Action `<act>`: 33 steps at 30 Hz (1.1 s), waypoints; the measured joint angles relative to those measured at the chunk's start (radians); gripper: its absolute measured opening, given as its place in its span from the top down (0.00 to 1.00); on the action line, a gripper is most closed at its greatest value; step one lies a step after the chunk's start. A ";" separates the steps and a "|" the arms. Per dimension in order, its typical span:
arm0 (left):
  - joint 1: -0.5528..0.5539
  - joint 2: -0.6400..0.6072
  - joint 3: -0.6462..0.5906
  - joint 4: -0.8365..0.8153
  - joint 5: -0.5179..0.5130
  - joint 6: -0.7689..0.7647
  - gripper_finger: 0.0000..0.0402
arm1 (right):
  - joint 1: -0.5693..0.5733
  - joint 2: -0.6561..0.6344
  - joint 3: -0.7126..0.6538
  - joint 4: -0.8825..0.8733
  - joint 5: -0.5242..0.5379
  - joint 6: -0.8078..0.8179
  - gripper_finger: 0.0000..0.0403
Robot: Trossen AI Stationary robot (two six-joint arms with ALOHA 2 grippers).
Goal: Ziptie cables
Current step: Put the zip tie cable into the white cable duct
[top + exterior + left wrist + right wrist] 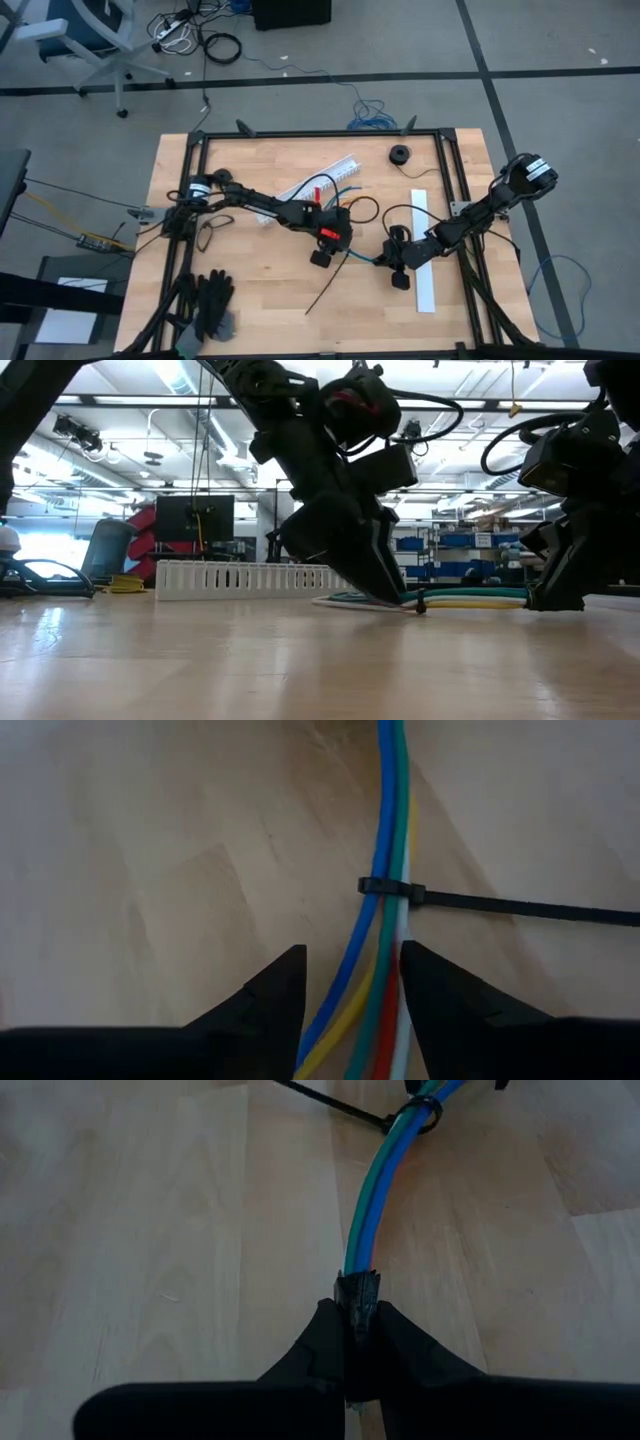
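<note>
Though a ziptie [392,889] already rings the cables [385,950], its long tail [530,908] sticks out to one side, untrimmed; whether the loop is drawn fully tight cannot be told.

Cables: one bundle, lying on the table [260,300] near its middle, between the two grippers.

Left gripper [352,995]: fingers straddle the bundle just beside the ziptie, part open, not clamping it.

Right gripper [358,1342]: clenched on the dark plug end [358,1295] of the bundle, holding it down.

Done, by judgement: bundling and threading. Left: probably snugging the loop and dealing with the tail.

White channel [318,185]: behind, apart.
</note>
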 joint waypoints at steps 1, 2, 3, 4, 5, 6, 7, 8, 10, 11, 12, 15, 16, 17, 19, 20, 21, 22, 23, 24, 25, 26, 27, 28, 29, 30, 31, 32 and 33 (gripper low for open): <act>0.007 -0.008 -0.002 -0.003 0.021 0.000 0.65 | 0.000 0.000 0.000 0.000 0.000 0.000 0.96; 0.015 -0.016 -0.002 -0.010 0.052 -0.002 0.65 | 0.000 0.000 0.000 0.000 0.000 0.002 0.96; 0.025 -0.020 -0.002 -0.011 0.081 -0.009 0.65 | 0.000 0.000 0.000 0.000 0.000 0.005 0.96; 0.036 -0.023 -0.001 -0.013 0.107 -0.025 0.65 | 0.000 0.000 0.000 0.000 0.000 0.005 0.96; 0.045 -0.023 -0.001 -0.023 0.126 -0.045 0.65 | 0.000 0.000 0.000 0.000 0.000 0.006 0.96; 0.051 -0.022 -0.001 -0.040 0.139 -0.060 0.65 | 0.000 0.000 0.000 0.000 0.000 0.007 0.96; 0.055 -0.013 -0.002 -0.049 0.140 -0.062 0.65 | 0.000 0.000 0.000 0.000 0.001 0.007 0.96; 0.057 -0.006 -0.002 -0.047 0.141 -0.063 0.65 | 0.000 0.000 0.000 0.000 0.000 0.007 0.96; 0.054 -0.003 -0.002 -0.052 0.148 -0.064 0.65 | -0.001 0.000 0.000 0.001 0.001 0.006 0.96; 0.053 -0.004 -0.002 -0.049 0.163 -0.063 0.65 | -0.001 0.000 0.000 0.000 0.001 0.006 0.96; 0.051 -0.005 -0.002 -0.048 0.177 -0.063 0.65 | -0.001 0.000 0.000 0.000 0.001 0.003 0.96; 0.049 -0.005 -0.002 -0.053 0.184 -0.064 0.65 | -0.002 0.000 0.000 0.000 0.001 0.000 0.96; 0.049 -0.005 -0.002 -0.057 0.184 -0.064 0.65 | -0.002 0.000 0.000 0.000 0.001 -0.001 0.96; 0.049 -0.002 -0.002 -0.055 0.186 -0.064 0.65 | -0.002 0.000 0.000 0.000 0.002 -0.001 0.96; 0.048 0.009 0.000 -0.049 0.203 -0.065 0.65 | -0.002 0.000 0.000 0.000 0.002 0.000 0.96; 0.048 0.011 0.000 -0.049 0.213 -0.066 0.65 | -0.002 0.000 0.000 0.000 0.003 0.000 0.96; 0.049 0.016 0.000 -0.048 0.227 -0.069 0.65 | -0.002 0.000 0.000 0.001 0.003 0.000 0.96; 0.048 0.019 0.000 -0.042 0.234 -0.072 0.65 | -0.002 0.000 0.000 0.001 0.002 0.000 0.96; 0.048 0.020 0.000 -0.037 0.240 -0.082 0.65 | -0.002 0.000 0.000 0.001 0.001 0.000 0.96; 0.048 0.020 0.000 -0.037 0.250 -0.094 0.65 | -0.002 0.000 0.000 0.000 0.001 0.000 0.96; 0.050 0.020 0.000 -0.029 0.269 -0.113 0.65 | -0.003 0.000 0.000 0.000 0.001 0.000 0.96; 0.054 0.022 0.000 -0.021 0.289 -0.117 0.65 | -0.003 0.000 0.000 -0.001 0.001 -0.001 0.96; 0.056 0.022 0.000 -0.017 0.312 -0.118 0.65 | -0.004 0.000 0.000 -0.001 0.001 0.000 0.96; 0.056 0.022 0.000 -0.015 0.318 -0.120 0.65 | -0.006 0.000 0.000 -0.001 0.001 0.000 0.96; 0.056 0.022 0.000 -0.013 0.319 -0.121 0.65 | -0.007 0.000 0.000 -0.002 0.002 0.000 0.96; 0.057 0.023 0.000 -0.013 0.320 -0.125 0.65 | -0.008 0.000 0.000 -0.002 0.001 -0.001 0.96; 0.057 0.023 0.000 -0.011 0.321 -0.138 0.65 | -0.008 0.000 0.000 -0.003 0.001 -0.001 0.96; 0.059 0.023 0.000 -0.008 0.322 -0.146 0.65 | -0.008 0.000 0.000 -0.003 0.001 -0.001 0.96; 0.061 0.023 0.000 -0.008 0.321 -0.159 0.65 | -0.008 0.000 0.000 -0.006 0.001 -0.001 0.96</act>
